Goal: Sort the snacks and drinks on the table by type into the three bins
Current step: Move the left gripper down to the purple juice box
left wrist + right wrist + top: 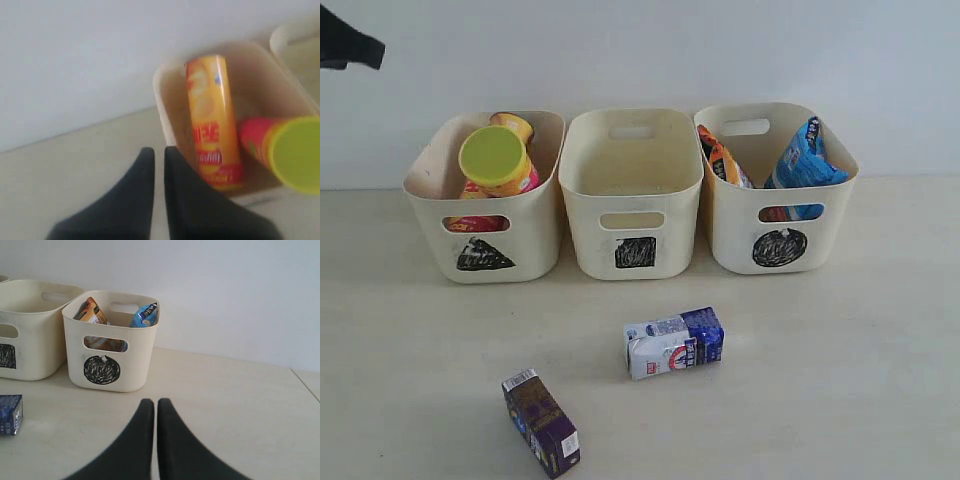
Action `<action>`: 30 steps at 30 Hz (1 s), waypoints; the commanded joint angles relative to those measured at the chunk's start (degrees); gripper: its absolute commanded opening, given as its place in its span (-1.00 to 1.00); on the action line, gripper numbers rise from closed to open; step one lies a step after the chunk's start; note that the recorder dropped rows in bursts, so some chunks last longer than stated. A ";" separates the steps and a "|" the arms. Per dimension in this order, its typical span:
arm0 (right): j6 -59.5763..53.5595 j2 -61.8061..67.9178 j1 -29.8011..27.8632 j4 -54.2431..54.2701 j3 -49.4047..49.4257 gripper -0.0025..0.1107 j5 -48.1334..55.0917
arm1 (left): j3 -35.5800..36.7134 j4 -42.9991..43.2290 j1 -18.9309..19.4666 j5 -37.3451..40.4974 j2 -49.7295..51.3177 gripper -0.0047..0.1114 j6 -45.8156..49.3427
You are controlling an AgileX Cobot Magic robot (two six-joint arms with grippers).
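Two claws clenched, empty: left claw [159, 152], right claw [155, 405]; pink canister [498, 160] half hidden inside triangle bin [532, 245].

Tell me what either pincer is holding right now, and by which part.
Nothing is held: the left pincer and the right pincer are both shut and empty.

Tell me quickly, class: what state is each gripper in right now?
Black left gripper: closed, holding nothing.
Black right gripper: closed, holding nothing.
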 commanded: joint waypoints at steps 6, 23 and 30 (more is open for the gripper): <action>-0.40 -0.38 -0.16 0.09 -0.05 -0.96 -0.36 | -3.31 -13.15 -3.80 25.82 -0.41 -0.84 14.93; -0.40 -0.38 -0.16 0.09 -0.05 -0.96 -0.36 | 4.97 -19.56 -24.86 36.55 -4.82 -0.66 44.61; -0.40 -0.38 -0.16 0.09 -0.05 -0.96 -0.36 | 11.83 -18.90 -29.52 36.55 -5.43 -0.20 54.83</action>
